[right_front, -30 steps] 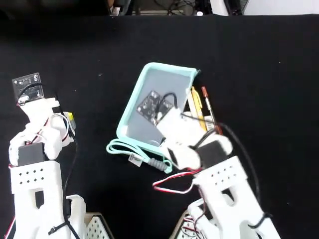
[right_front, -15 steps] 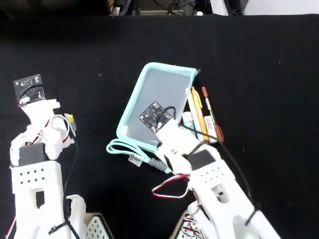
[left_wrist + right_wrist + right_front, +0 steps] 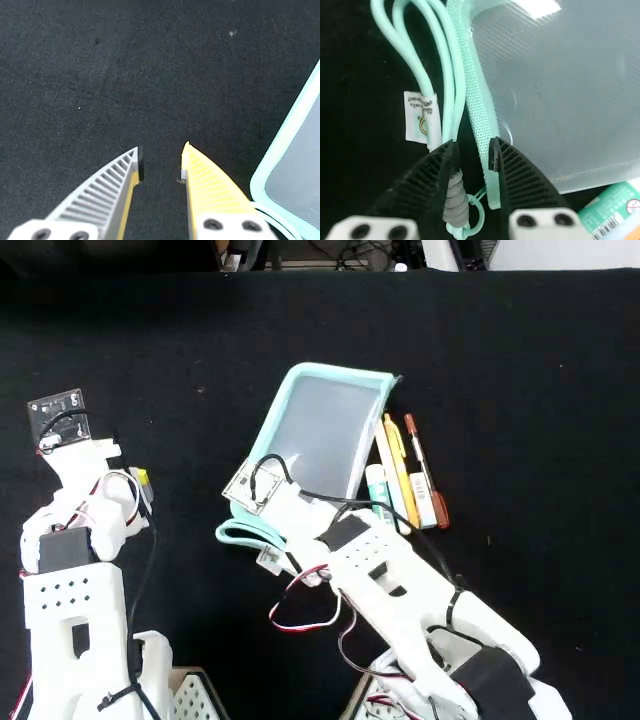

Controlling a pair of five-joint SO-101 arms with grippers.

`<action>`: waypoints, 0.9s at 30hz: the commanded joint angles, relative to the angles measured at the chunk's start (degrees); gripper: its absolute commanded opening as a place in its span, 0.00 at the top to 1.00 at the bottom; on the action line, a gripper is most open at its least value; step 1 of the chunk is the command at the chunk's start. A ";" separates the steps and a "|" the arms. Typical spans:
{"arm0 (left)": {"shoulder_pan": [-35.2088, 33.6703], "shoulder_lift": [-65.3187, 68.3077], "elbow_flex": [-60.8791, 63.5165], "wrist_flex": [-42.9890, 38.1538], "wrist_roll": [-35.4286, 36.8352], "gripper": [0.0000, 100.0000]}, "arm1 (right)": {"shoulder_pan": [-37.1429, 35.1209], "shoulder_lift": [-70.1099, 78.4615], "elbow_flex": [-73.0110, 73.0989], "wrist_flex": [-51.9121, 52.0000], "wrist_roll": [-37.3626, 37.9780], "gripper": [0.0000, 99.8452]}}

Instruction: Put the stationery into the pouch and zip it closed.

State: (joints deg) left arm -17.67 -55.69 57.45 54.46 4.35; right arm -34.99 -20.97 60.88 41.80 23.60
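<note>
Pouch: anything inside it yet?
Nothing shows through the pouch panel; the stationery lies beside it on the table. The right arm covers its near corner, so that part is unknown.

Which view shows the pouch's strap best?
Right wrist view: the strap sits close up, both cords and the tag plain. High view has its loop beside the pouch, partly under the right arm. Left wrist view has what looks like a thin arc of it.

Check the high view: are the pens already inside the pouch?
No, the pens lie on the table right beside the pouch, outside it.
</note>
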 commanded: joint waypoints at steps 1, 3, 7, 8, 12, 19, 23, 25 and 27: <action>-0.22 0.09 0.84 -3.60 0.53 0.84 | -1.58 0.22 1.01 4.48 3.60 0.89; -0.31 0.09 1.80 -5.01 0.53 0.84 | -1.41 -1.63 1.89 7.03 5.89 0.89; -0.31 0.09 1.89 -5.36 0.53 0.84 | -1.49 -7.52 5.32 10.99 8.70 0.89; -0.31 0.09 1.89 -5.36 0.53 0.84 | -1.49 -9.27 6.37 11.87 9.49 0.89; -0.31 0.09 1.80 -5.36 0.53 0.84 | -1.49 -16.13 10.42 15.47 12.13 0.89; -0.31 0.09 1.98 -5.36 0.53 0.84 | -1.05 -25.63 12.35 18.55 11.78 0.89; -0.31 0.09 1.98 -5.36 0.53 0.84 | 4.40 -28.35 10.42 18.37 9.76 0.89; -0.31 0.09 1.98 -5.36 0.53 0.84 | 8.44 -28.35 9.19 18.29 9.76 0.89; -0.31 0.09 1.98 -5.36 0.53 0.84 | 13.10 -28.79 7.78 18.55 9.76 0.89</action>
State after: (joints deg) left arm -17.67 -55.69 59.91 50.33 4.35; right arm -27.96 -48.75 71.87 59.82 34.07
